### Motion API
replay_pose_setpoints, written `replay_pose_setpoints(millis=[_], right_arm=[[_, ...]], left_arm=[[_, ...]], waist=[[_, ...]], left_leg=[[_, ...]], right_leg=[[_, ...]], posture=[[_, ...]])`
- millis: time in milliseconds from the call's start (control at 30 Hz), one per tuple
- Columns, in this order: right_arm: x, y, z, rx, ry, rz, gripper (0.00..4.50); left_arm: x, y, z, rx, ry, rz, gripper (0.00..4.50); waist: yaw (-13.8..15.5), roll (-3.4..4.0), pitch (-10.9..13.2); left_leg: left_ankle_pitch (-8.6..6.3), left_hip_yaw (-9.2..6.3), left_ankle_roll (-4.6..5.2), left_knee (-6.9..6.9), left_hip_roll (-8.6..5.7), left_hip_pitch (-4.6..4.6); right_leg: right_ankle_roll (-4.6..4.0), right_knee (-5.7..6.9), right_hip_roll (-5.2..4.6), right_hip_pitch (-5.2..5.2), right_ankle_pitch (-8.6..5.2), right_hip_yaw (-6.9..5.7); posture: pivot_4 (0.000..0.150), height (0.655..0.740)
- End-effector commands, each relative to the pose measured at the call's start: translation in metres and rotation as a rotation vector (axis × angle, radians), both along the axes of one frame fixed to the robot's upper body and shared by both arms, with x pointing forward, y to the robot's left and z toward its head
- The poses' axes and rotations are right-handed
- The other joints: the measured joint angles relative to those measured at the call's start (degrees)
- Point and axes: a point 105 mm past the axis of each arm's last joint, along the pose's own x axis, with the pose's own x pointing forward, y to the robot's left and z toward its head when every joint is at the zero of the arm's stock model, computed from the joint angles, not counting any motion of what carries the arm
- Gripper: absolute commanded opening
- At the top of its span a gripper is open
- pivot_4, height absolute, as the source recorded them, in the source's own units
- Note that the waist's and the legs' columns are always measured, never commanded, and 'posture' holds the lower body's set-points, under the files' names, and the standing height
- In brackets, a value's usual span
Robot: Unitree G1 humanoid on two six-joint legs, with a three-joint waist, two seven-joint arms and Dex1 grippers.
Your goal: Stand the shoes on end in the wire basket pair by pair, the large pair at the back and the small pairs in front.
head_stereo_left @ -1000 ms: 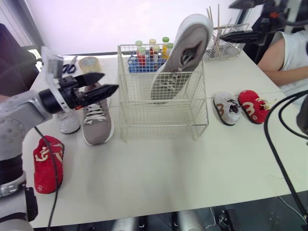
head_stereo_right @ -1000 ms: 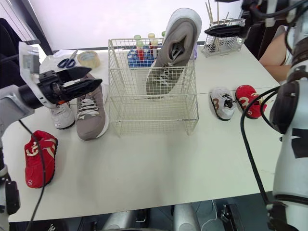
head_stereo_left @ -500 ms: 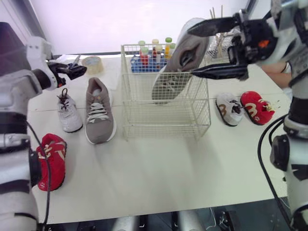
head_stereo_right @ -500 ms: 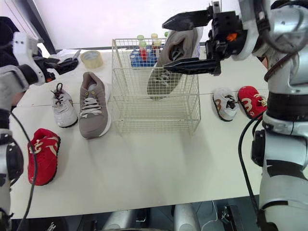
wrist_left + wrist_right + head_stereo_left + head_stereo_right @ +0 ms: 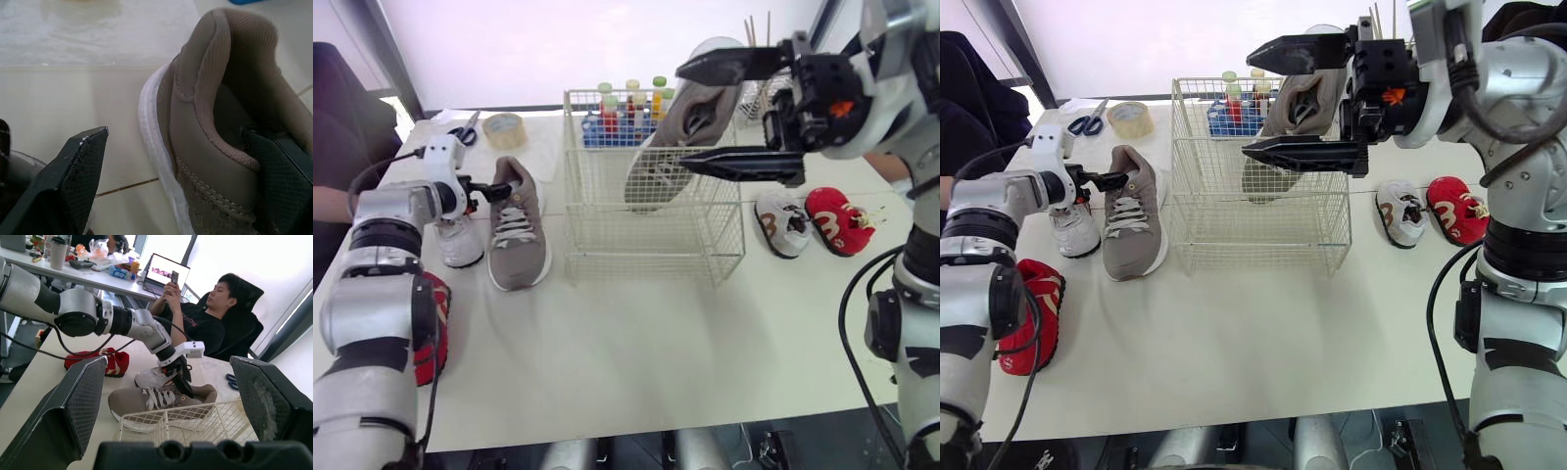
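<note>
Several bottles [image 5: 606, 106] stand just behind the wire basket [image 5: 651, 231].

Left of the wire basket [image 5: 161, 417] the left gripper [image 5: 183, 381] is at the grey shoe [image 5: 142, 404]; a person [image 5: 208, 320] sits behind.

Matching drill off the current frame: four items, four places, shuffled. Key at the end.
1. upended taupe shoe
2. flat taupe shoe
3. bottles
4. tape roll

A. just behind the wire basket
B. far side of the table, beside the scissors
C. inside the wire basket
D. left of the basket, left pincer straddling its heel

Pairs: 1-C, 2-D, 3-A, 4-B
</note>
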Motion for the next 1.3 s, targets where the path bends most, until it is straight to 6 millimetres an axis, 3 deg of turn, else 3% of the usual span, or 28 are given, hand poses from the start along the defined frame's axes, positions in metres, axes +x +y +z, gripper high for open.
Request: replay_pose_setpoints(millis=[33,100,333,433,500,600,700,800,933,1067,1300], right_arm=[[-0.008,-0.001,0.007,0.014,-0.045,0.003,4.5],[-0.007,0.0,0.007,0.014,-0.045,0.001,4.5],[-0.006,-0.001,0.007,0.016,-0.049,-0.011,4.5],[-0.005,-0.002,0.007,0.015,-0.049,-0.021,4.5],[-0.005,-0.004,0.007,0.02,-0.045,-0.032,4.5],[-0.003,-0.007,0.004,0.019,-0.032,-0.052,4.5],[-0.002,-0.009,0.002,0.025,-0.022,-0.069,4.5],[0.0,-0.01,0.002,0.032,-0.023,-0.083,4.5],[-0.001,-0.009,0.003,0.041,-0.029,-0.091,4.5],[-0.003,-0.01,0.005,0.045,-0.04,-0.103,4.5],[-0.009,-0.013,0.004,0.049,-0.053,-0.142,4.5]], left_arm=[[0.005,0.001,0.01,0.005,-0.042,0.032,3.97],[0.007,-0.001,0.009,-0.012,-0.045,0.048,3.39],[0.013,-0.001,0.033,-0.094,-0.128,0.109,0.09],[0.016,0.001,0.059,-0.125,-0.218,0.137,0.03],[0.018,0.001,0.09,-0.124,-0.338,0.146,0.03],[0.012,-0.006,0.16,-0.186,-0.625,0.142,0.03],[-0.009,-0.021,0.23,-0.269,-0.928,0.108,0.03],[-0.033,-0.038,0.279,-0.315,-1.162,0.073,0.03],[-0.069,-0.068,0.329,-0.333,-1.438,0.027,0.03],[-0.088,-0.105,0.347,-0.323,-1.609,-0.015,0.03],[-0.09,-0.162,0.331,-0.316,-1.699,-0.089,0.03]], waist=[[0.0,0.0,0.0],[0.06,-0.01,-0.01],[0.03,-0.02,-0.01],[0.06,-0.14,0.05],[0.14,-0.21,0.04],[0.15,-0.3,0.1],[0.18,-0.32,0.1],[0.16,-0.34,0.08],[0.13,-0.34,0.08],[0.22,-0.35,0.08],[0.21,-0.36,0.08]], left_leg=[[0.0,0.0,0.0,0.0,0.0,0.0],[0.0,0.0,0.01,0.02,0.0,0.0],[-0.01,0.0,0.02,0.03,0.01,0.0],[0.0,0.0,0.02,0.07,0.01,-0.1],[0.01,-0.04,0.02,0.21,0.01,-0.42],[0.15,-0.05,-0.21,0.52,0.0,-0.93],[0.05,-0.04,-0.07,0.77,-0.02,-1.27],[0.04,-0.03,-0.04,0.98,-0.04,-1.77],[0.02,0.04,0.02,0.97,-0.1,-1.74],[0.04,0.04,0.02,0.97,-0.07,-1.72],[0.05,0.1,0.06,1.06,-0.08,-1.69]], right_leg=[[0.0,0.0,0.0,0.0,0.0,0.0],[0.01,0.0,0.0,0.01,0.01,0.0],[0.03,0.03,0.01,-0.01,0.02,0.0],[0.04,0.04,0.02,-0.08,0.02,-0.01],[0.13,0.06,0.04,-0.33,0.08,-0.01],[0.27,0.06,0.03,-0.64,0.17,-0.02],[0.36,0.02,0.0,-0.81,0.24,-0.02],[0.61,-0.08,-0.02,-1.19,0.46,-0.02],[0.7,-0.14,-0.05,-1.16,0.53,-0.02],[0.71,-0.12,0.01,-1.15,0.53,-0.08],[0.71,-0.1,0.06,-1.07,0.53,-0.09]], posture=[[0.15,0.74],[0.15,0.74],[0.15,0.74],[0.15,0.74],[0.15,0.74],[0.15,0.74],[0.15,0.74],[0.15,0.74],[0.15,0.74],[0.15,0.74],[0.15,0.74]])
